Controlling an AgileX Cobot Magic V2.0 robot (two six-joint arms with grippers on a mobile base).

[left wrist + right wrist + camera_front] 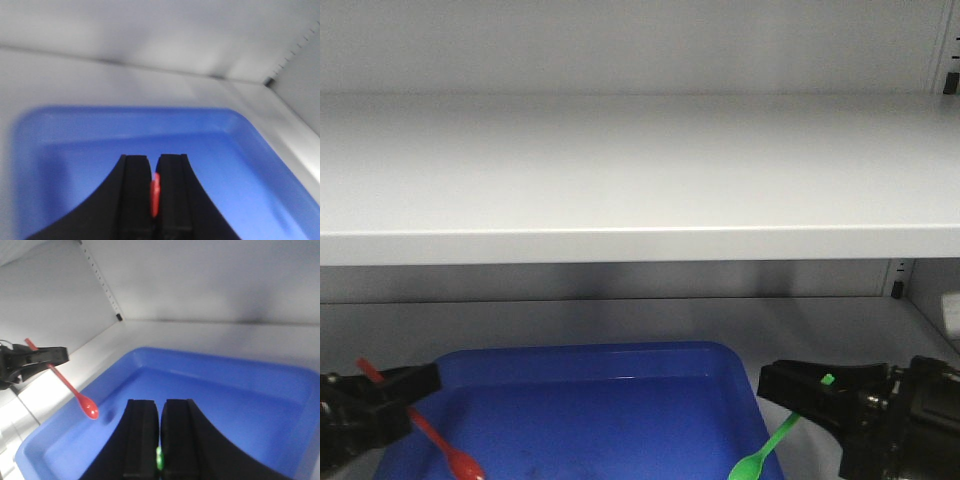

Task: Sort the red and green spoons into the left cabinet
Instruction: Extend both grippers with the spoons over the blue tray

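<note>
We see the left gripper (418, 385) at lower left clamped on the red spoon (438, 438), its bowl low over the blue tray (590, 352). At lower right the right gripper (788, 385) pinches the green spoon (772, 442) by the tray's right rim. The cabinet shelf (620, 170) fills the upper frame.

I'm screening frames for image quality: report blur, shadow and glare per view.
Front view: fairly sharp, even light, a dark shadow under the shelf board. Left wrist view: blurred throughout, the red spoon a smear in the left gripper. Right wrist view: sharper, but the green spoon is a fuzzy glint in the right gripper.
</note>
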